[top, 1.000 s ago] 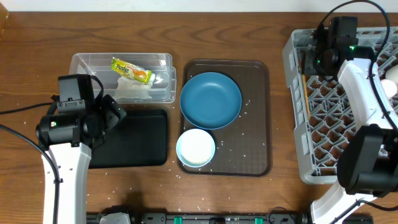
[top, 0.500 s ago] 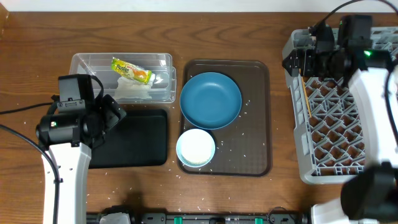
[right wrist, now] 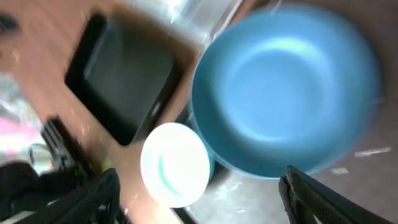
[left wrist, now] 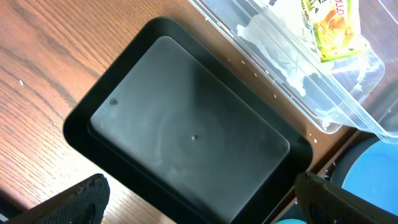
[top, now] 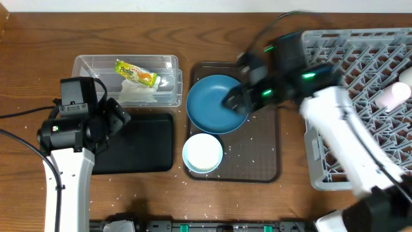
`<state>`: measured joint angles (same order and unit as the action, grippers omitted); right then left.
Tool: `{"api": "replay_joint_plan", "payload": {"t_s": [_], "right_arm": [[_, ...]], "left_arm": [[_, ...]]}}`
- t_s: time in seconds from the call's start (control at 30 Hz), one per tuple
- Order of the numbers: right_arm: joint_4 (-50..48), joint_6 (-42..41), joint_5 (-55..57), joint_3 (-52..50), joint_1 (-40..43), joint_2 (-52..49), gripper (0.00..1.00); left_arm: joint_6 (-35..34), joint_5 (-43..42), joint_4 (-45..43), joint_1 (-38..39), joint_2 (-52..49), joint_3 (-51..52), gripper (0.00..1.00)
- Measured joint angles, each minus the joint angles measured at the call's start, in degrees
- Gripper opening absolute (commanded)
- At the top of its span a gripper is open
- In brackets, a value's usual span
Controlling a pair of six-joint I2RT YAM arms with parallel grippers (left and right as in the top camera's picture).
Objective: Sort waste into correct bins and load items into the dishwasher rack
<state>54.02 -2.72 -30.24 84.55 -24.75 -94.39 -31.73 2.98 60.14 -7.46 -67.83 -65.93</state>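
Note:
A blue plate (top: 215, 103) and a white bowl (top: 203, 153) sit on the brown tray (top: 265, 164), with rice grains (top: 252, 149) scattered on it. The clear tub (top: 90, 64) holds a snack wrapper (top: 136, 72) and a white tissue (top: 137, 94). The black tub (top: 138, 142) is empty. My right gripper (top: 233, 102) is open over the plate's right side; its wrist view, blurred, shows the plate (right wrist: 286, 93) and bowl (right wrist: 174, 163) below the open fingers (right wrist: 205, 193). My left gripper (left wrist: 199, 199) is open above the black tub (left wrist: 186, 130). Chopsticks are hidden.
The grey dishwasher rack (top: 360, 77) stands at the right with a white cup (top: 394, 95) in it. The right arm reaches from the rack side across the tray. Rice grains lie on the wood near the front edge (top: 193, 216).
My right arm has swung fast to the left, from above the rack to above the blue plate. The left arm has not moved.

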Motion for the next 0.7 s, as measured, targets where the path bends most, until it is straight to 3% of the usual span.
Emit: {"api": "replay_joint_plan", "payload": {"t_s": [0.37,0.7], "right_arm": [[-3.4,-12.2,12.2,-1.3,-19.6,-12.7,0.8],[-3.0,-18.1,16.7,-1.5,-23.4,-15.4,0.78]], "left_arm": [[0.0,0.0,0.0,0.0,0.0,0.0,0.98],[0.0,0.0,0.0,0.0,0.0,0.0,0.98]]}}
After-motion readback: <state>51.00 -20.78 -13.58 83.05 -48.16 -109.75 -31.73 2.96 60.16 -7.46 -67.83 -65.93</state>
